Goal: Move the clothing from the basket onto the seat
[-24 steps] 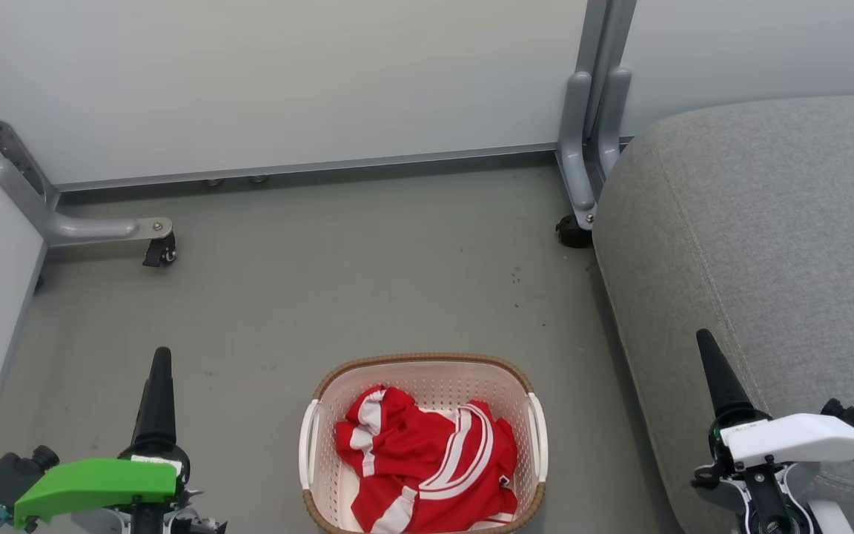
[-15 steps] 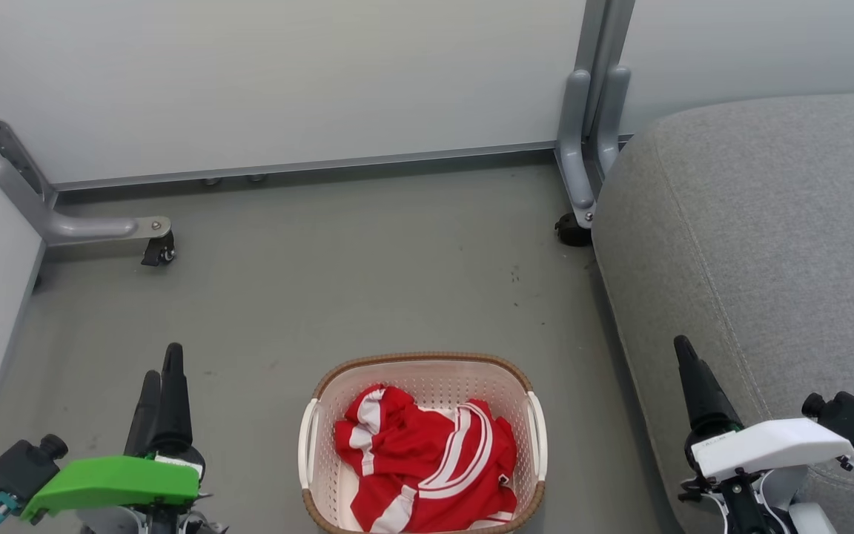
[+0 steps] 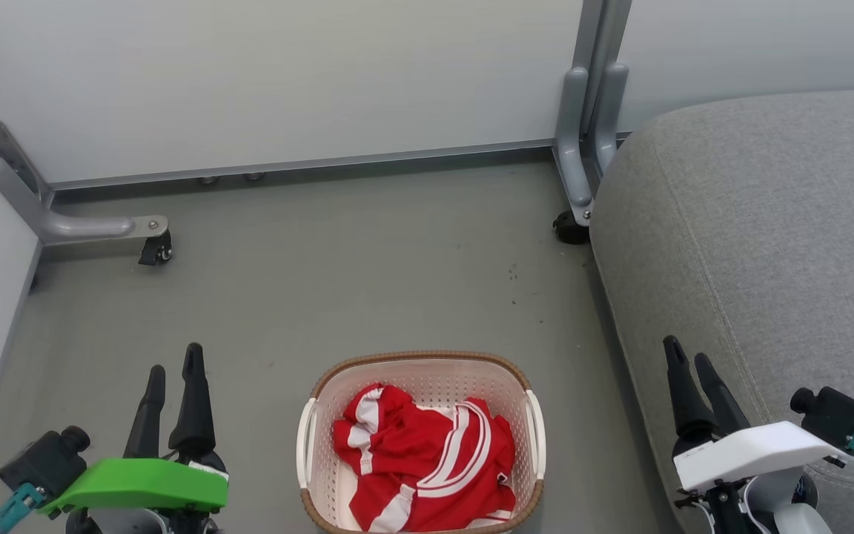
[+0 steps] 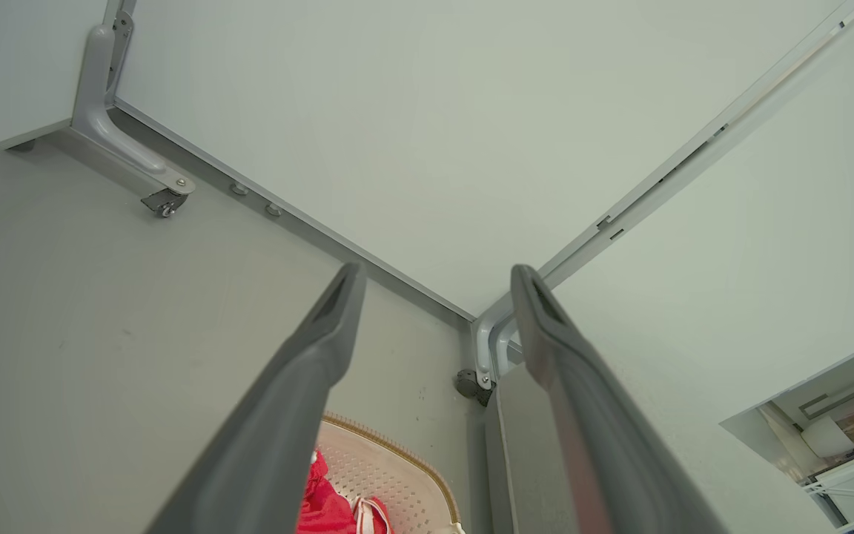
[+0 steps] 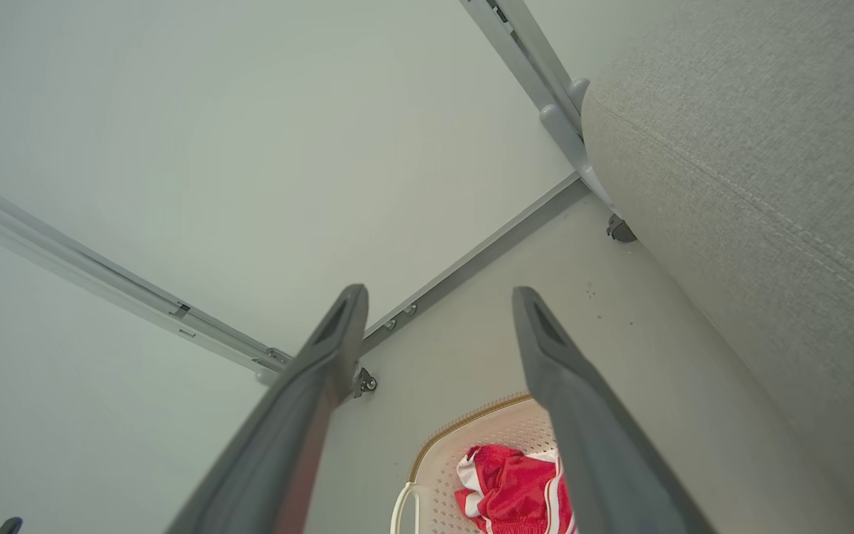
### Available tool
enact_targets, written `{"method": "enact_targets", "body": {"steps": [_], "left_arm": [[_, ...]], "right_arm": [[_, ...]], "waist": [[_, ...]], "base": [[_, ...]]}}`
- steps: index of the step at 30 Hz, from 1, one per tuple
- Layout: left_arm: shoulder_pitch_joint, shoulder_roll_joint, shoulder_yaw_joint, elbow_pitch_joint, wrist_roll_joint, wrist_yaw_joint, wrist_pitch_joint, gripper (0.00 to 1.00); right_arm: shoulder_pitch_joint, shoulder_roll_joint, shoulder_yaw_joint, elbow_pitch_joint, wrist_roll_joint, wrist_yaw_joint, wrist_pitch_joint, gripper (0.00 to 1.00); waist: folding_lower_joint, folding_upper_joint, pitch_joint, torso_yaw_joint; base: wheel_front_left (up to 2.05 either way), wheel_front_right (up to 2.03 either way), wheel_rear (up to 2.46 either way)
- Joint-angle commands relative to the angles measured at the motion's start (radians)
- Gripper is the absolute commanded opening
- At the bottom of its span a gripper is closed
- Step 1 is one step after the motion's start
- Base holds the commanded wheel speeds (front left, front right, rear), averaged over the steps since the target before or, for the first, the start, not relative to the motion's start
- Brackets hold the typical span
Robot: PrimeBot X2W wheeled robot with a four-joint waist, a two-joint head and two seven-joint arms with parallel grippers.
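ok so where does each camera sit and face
Head view: on the head, facing down at basket of clothing and seat; left gripper and right gripper, open, at bottom.
Left wrist view: on that wrist, along its fingers toward the wall.
Right wrist view: on that wrist, along its fingers toward wall and seat.
Both wrist views share the basket.

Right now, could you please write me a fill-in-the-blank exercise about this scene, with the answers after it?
The clothing in the basket is ____ with white stripes.
The seat stands on the robot's ____ side of the basket.
The left gripper and the right gripper are both ____.
Missing words: red, right, open.
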Motion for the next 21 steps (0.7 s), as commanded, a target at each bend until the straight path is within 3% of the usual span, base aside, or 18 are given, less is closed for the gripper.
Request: {"method": "enact_targets", "body": {"steps": [1, 3, 21], "left_arm": [[-0.001, 0.006, -0.002, -0.018, 0.027, 0.006, -0.007, 1.0], [0.004, 0.006, -0.013, -0.032, 0.123, 0.009, -0.028, 1.0], [0.015, 0.008, -0.04, -0.03, 0.296, 0.001, -0.073, 1.0]], "right_arm": [[-0.005, -0.005, 0.004, -0.018, -0.025, 0.0, -0.009, 1.0], [-0.007, -0.006, 0.024, -0.038, -0.118, 0.0, -0.031, 1.0], [0.01, -0.007, 0.058, -0.057, -0.304, 0.001, -0.076, 1.0]], "waist": [[0.0, 0.0, 0.0, 0.0], [0.0, 0.0, 0.002, -0.004], [0.0, 0.0, 0.005, -0.006]], "base": [[0.0, 0.0, 0.0], [0.0, 0.0, 0.0], [0.0, 0.0, 0.0]]}}
